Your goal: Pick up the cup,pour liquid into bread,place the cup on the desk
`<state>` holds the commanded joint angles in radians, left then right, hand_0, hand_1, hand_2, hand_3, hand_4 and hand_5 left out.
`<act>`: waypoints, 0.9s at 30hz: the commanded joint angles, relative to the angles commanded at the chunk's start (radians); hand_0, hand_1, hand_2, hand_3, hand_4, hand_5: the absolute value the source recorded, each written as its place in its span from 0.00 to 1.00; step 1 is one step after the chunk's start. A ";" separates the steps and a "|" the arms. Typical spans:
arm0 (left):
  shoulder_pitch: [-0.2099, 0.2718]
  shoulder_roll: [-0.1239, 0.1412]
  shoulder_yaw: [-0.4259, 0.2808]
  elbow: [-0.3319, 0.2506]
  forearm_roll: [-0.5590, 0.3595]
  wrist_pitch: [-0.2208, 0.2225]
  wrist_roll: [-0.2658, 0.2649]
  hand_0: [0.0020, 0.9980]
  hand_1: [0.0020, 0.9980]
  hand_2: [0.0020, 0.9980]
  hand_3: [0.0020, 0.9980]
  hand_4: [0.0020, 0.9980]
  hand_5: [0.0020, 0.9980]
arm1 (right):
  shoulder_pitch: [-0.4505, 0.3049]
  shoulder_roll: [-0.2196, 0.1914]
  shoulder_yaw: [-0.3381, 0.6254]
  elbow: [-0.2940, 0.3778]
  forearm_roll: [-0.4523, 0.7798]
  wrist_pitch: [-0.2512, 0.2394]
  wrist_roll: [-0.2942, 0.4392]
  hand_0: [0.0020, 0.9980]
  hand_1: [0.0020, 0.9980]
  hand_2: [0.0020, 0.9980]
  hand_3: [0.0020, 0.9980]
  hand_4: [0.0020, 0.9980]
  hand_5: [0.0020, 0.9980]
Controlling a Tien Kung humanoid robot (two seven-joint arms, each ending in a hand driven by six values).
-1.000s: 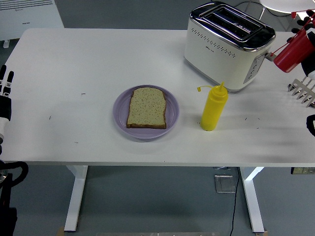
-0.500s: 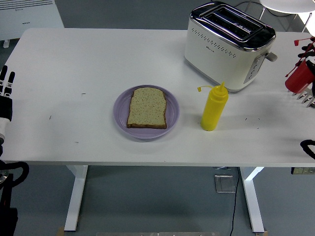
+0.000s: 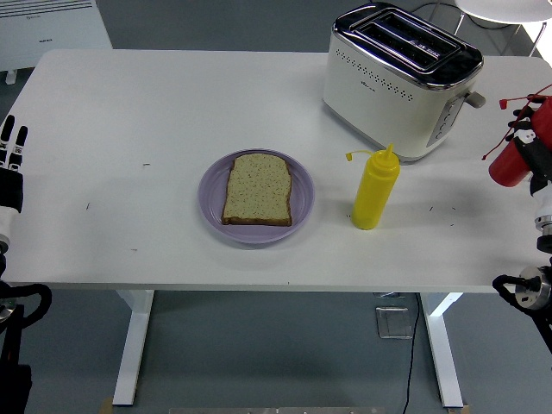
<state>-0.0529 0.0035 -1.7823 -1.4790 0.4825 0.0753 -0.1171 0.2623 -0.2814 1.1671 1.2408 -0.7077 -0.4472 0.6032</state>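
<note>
A slice of bread [image 3: 257,188] lies flat on a purple plate [image 3: 211,203] in the middle of the white table. At the picture's right edge my right hand [image 3: 533,142] is curled around a red cup [image 3: 508,165], which is tilted and is held well above the table's right end, well right of the bread. Most of that hand is cut off by the frame. My left hand [image 3: 10,148] rests at the left edge with its fingers straight and holding nothing.
A yellow squeeze bottle [image 3: 375,190] stands upright just right of the plate, between bread and cup. A white and chrome toaster [image 3: 401,78] stands at the back right. A white heater [image 3: 52,30] is behind the table's far left corner.
The red cup, in my right hand, has come down from beside the toaster's lever to a spot still well above the table's right end. The left hand has stayed still.
</note>
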 joint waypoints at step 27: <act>0.008 -0.001 0.005 0.001 0.000 0.000 -0.001 0.81 0.75 0.74 0.73 0.48 1.00 | 0.026 0.041 -0.070 -0.234 0.006 -0.121 0.042 0.32 0.34 0.41 0.50 0.37 0.14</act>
<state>-0.0450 0.0022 -1.7777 -1.4782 0.4825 0.0753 -0.1182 0.2883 -0.2402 1.0972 1.0068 -0.7019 -0.5686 0.6454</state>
